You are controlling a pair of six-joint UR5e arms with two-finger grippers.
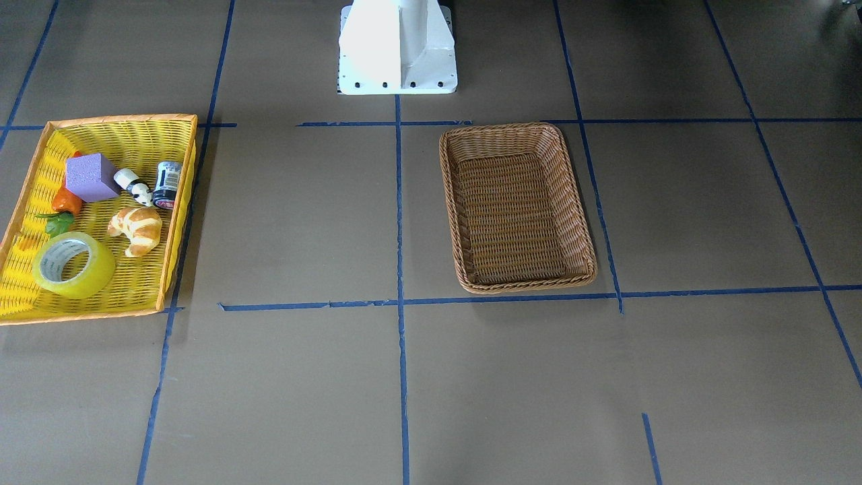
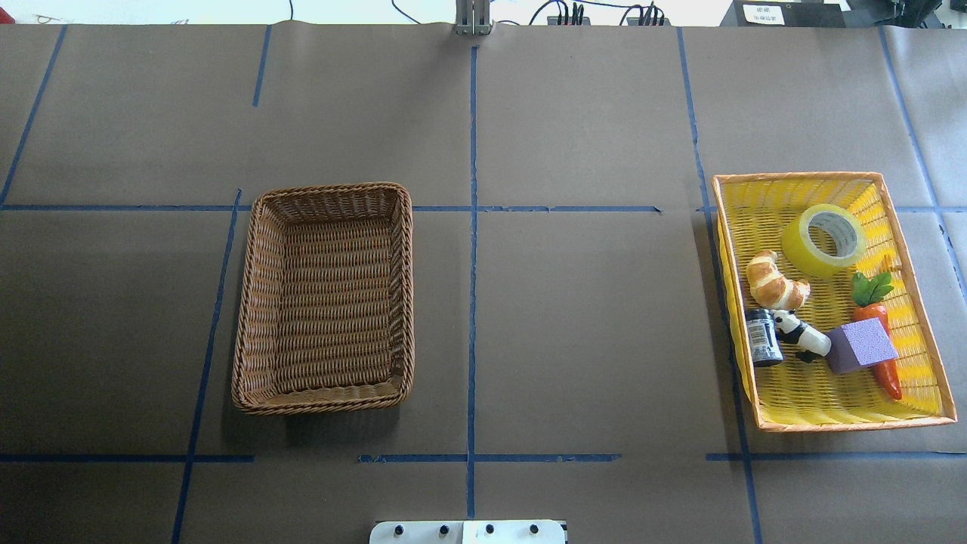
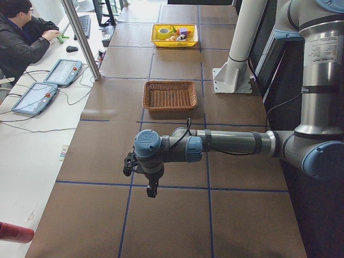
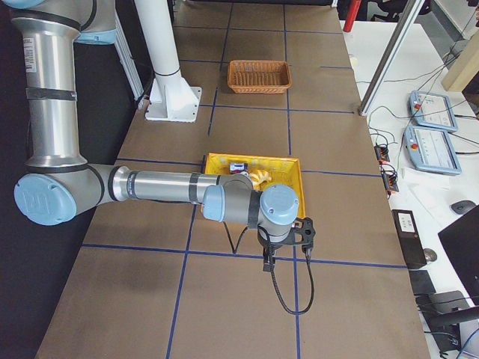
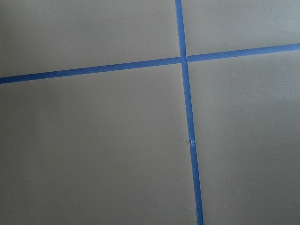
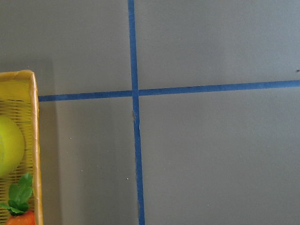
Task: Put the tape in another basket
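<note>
Tape (image 2: 823,239), glossy translucent yellow-green roll w/ white core, in yellow mesh basket (image 2: 823,394) (left claw (image 3: 152,190), right claw (image 4: 267,262): empty, open/closed state unclear).

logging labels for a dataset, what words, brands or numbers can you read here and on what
No text reads clearly in any view.
tape: grey print inside the white core, too blurred.
black jar: printed label, too small.
left arm sticker: print too small.
right arm sticker: print too small.
white sign beyond the table: blurred.
</note>
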